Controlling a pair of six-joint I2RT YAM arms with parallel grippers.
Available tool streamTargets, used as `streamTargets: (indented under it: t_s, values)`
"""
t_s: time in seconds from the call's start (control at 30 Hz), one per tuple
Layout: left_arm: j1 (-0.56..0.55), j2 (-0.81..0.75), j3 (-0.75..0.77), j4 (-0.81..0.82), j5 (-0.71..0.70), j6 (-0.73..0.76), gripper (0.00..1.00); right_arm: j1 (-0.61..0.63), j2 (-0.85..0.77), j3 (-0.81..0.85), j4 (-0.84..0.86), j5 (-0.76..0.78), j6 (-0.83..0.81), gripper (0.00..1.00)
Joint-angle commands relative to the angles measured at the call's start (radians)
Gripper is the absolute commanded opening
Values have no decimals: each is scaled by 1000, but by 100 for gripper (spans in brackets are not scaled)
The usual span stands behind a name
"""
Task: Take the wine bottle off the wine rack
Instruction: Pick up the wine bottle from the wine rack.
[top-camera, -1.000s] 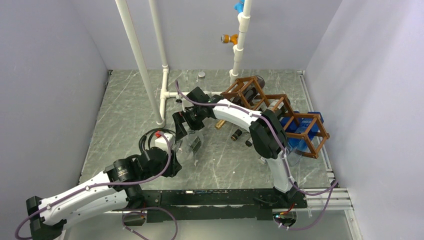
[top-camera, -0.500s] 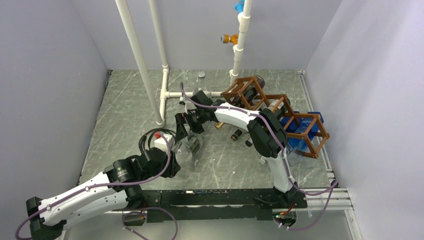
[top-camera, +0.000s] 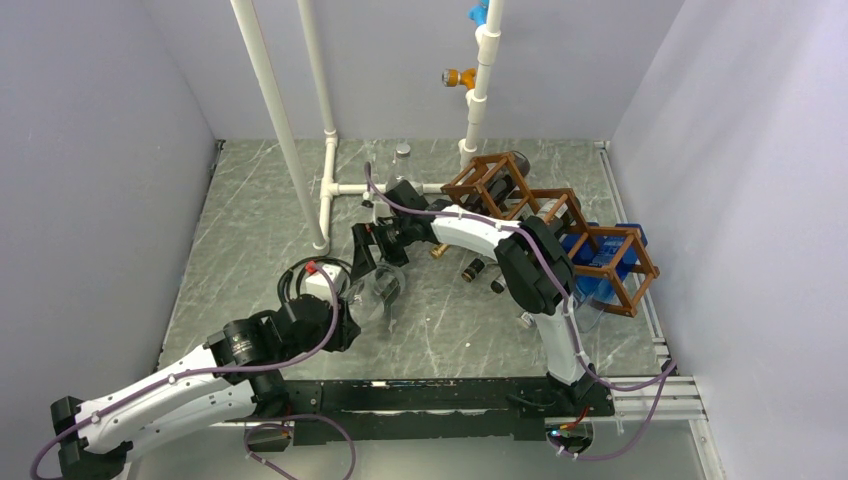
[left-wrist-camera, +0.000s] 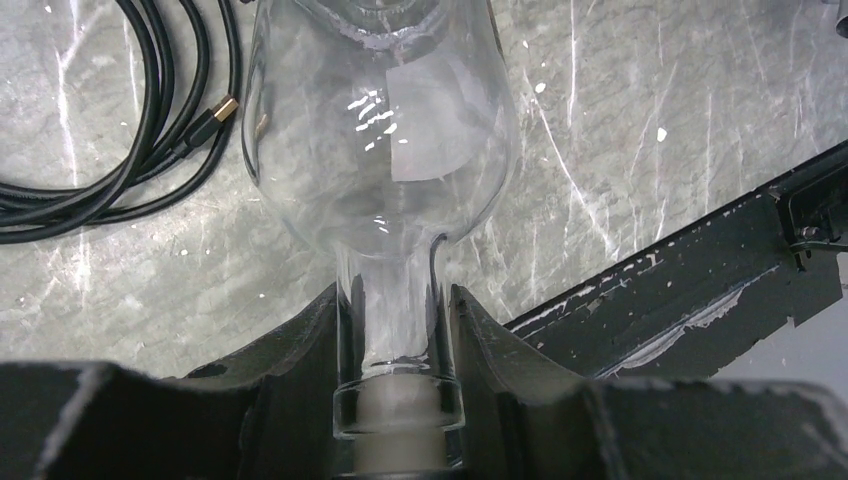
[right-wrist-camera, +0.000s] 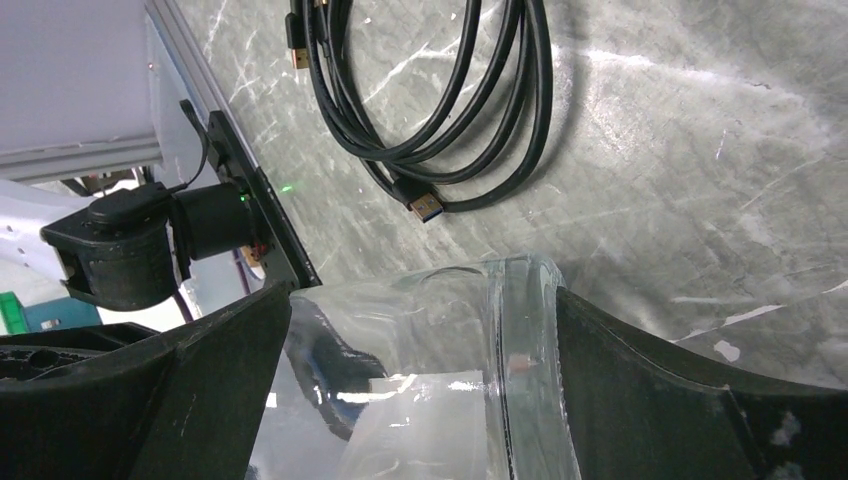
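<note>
A clear glass wine bottle (top-camera: 379, 289) is held over the table, well left of the reddish-brown wine rack (top-camera: 548, 222). My left gripper (top-camera: 345, 318) is shut on its neck; in the left wrist view the neck (left-wrist-camera: 397, 340) sits between both black fingers (left-wrist-camera: 300, 370), with the body (left-wrist-camera: 380, 130) reaching away. My right gripper (top-camera: 372, 256) is open around the bottle's wide far end; in the right wrist view the glass (right-wrist-camera: 450, 380) fills the gap between the fingers (right-wrist-camera: 690, 400).
Dark bottles stay in the rack, their necks (top-camera: 472, 268) pointing left, with a blue object (top-camera: 600, 262) in its right cell. White pipes (top-camera: 326, 190) stand at the back. A coiled black cable (top-camera: 300, 275) lies left of the bottle. A black rail (top-camera: 440, 392) runs along the near edge.
Both grippers and the bottle have barely moved. Both grippers' openings are unchanged.
</note>
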Motion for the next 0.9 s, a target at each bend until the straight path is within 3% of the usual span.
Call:
streamTargets:
  t_s: [0.0,0.2,0.47,0.87]
  values:
    - [-3,-11,28,229,24,38,0,17,-16,4,69,-38,32,100]
    - [-3,-6,24,233,31,38,0,15,19,25,67,-69,49,100]
    - [-3,2,29,225,37,45,0,14,67,81,-14,52,-16,100]
    - [-3,19,38,221,43,50,0,-5,77,115,-2,91,-4,100]
